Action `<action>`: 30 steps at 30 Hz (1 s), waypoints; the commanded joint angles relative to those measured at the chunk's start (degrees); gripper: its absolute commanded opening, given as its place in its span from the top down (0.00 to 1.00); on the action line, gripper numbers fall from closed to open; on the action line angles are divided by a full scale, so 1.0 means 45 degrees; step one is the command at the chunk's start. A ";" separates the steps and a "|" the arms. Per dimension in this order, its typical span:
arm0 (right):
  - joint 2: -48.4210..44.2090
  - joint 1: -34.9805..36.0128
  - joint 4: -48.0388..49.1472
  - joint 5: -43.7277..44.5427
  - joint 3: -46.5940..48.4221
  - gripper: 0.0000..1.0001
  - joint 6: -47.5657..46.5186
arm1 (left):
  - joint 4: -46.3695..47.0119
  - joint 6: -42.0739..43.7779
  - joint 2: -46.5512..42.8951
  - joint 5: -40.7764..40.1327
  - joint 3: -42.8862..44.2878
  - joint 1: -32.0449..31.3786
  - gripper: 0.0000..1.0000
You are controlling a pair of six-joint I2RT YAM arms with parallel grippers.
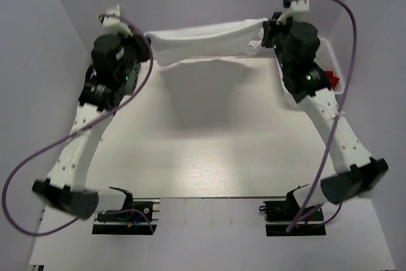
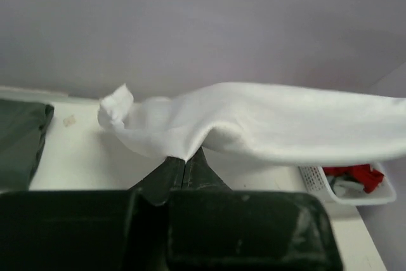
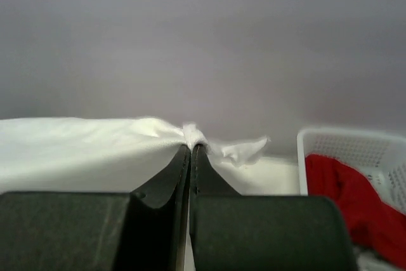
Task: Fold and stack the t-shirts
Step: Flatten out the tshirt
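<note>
A white t-shirt (image 1: pixel 206 41) hangs stretched in the air between my two grippers at the far side of the table. My left gripper (image 1: pixel 147 41) is shut on its left end; in the left wrist view the jaws (image 2: pixel 184 157) pinch the white cloth (image 2: pixel 266 122). My right gripper (image 1: pixel 266 33) is shut on its right end; in the right wrist view the closed jaws (image 3: pixel 191 148) hold the cloth (image 3: pixel 82 147). A dark green folded garment (image 2: pixel 19 138) lies on the table at the left.
A white basket (image 1: pixel 330 61) with a red garment (image 3: pixel 339 195) and other clothes stands at the far right. The white table (image 1: pixel 203 144) is walled by grey panels on three sides.
</note>
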 commanded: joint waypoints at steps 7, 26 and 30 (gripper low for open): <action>-0.3918 0.0021 0.1898 -0.2083 -0.9533 1.00 0.2055 | 0.1332 -0.4444 -0.5463 0.1962 -1.2090 -0.0273 1.00; -0.3999 0.0041 -0.2771 -0.0327 -0.9812 0.10 0.3542 | -0.0035 -0.3905 -0.5977 0.4668 -1.2834 -0.0977 0.00; -0.3124 0.0060 -0.2360 -0.1265 -0.9832 0.10 0.3268 | 0.0749 -0.3476 -0.2817 0.3476 -1.0636 -0.0977 0.00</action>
